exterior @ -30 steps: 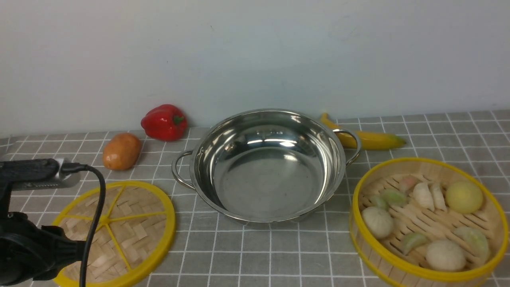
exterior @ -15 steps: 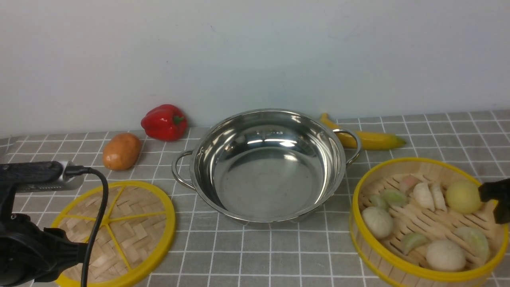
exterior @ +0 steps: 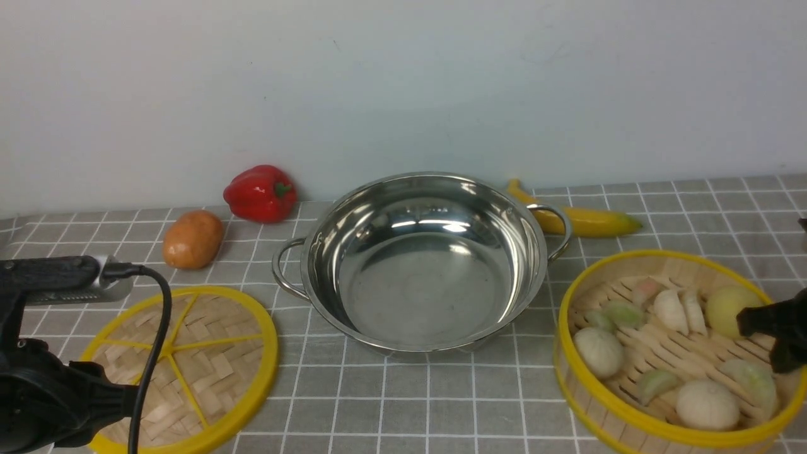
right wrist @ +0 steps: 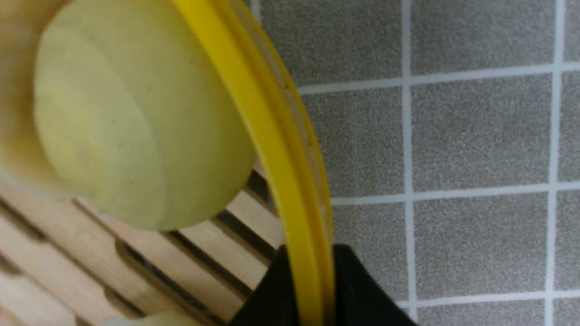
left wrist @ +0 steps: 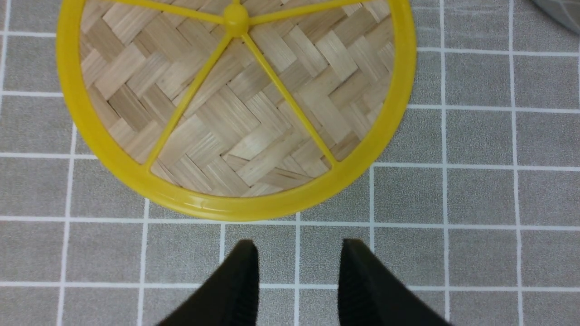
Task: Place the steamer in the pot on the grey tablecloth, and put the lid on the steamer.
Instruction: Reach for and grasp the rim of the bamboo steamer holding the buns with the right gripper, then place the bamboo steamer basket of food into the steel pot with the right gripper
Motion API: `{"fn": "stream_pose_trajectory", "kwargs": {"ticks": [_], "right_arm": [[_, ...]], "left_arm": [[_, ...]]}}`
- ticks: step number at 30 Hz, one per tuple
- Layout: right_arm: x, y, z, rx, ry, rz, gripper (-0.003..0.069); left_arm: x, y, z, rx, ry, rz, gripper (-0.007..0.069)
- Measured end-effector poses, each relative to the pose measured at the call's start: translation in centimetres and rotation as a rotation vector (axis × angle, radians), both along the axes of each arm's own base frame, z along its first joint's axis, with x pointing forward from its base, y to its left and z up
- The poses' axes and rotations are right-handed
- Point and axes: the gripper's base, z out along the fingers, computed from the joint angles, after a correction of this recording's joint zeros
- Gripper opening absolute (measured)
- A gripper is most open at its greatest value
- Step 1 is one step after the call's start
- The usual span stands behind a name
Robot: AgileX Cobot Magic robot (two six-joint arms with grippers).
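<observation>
At the table's right side: right claw clamped on the rim of the round yellow-rimmed bamboo steamer (buns aboard), on the grey gridded tablecloth. Next, likely a level lift into the shiny steel pot. Left claw apart, empty, beside the flat woven lid.

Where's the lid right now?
Front view, robot's left: the lid lies flat on the grey tablecloth, left of the pot, nearer than the potato.
</observation>
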Motion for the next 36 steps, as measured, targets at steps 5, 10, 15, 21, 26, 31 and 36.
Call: {"fn": "stream_pose_trajectory", "kwargs": {"ticks": [5, 10, 15, 21, 26, 31, 36], "right_arm": [[-1.1, 0.0, 1.2, -0.008, 0.056, 0.026, 0.0057], [-3.2, 0.2, 4.5, -0.009, 0.073, 0.034, 0.0057], [-4.8, 0.5, 7.7, 0.001, 0.033, 0.035, 0.0057], [-2.4, 3.2, 11.7, 0.056, -0.07, 0.118, 0.0057], [2.5, 8.7, 14.7, 0.1, -0.156, 0.243, 0.0057], [7.2, 14.3, 15.1, 0.117, -0.16, 0.337, 0.0057], [12.3, 19.5, 13.4, 0.128, -0.214, 0.4, 0.0057]], "left_arm": [[0.0, 0.0, 0.0, 0.0, 0.0, 0.0, 0.0243], [0.0, 0.0, 0.0, 0.0, 0.0, 0.0, 0.0243], [0.0, 0.0, 0.0, 0.0, 0.0, 0.0, 0.0243], [0.0, 0.0, 0.0, 0.0, 0.001, 0.0, 0.0243], [0.0, 0.0, 0.0, 0.0, 0.001, 0.0, 0.0243], [0.0, 0.0, 0.0, 0.0, 0.002, 0.0, 0.0243], [0.0, 0.0, 0.0, 0.0, 0.002, 0.0, 0.0243]]}}
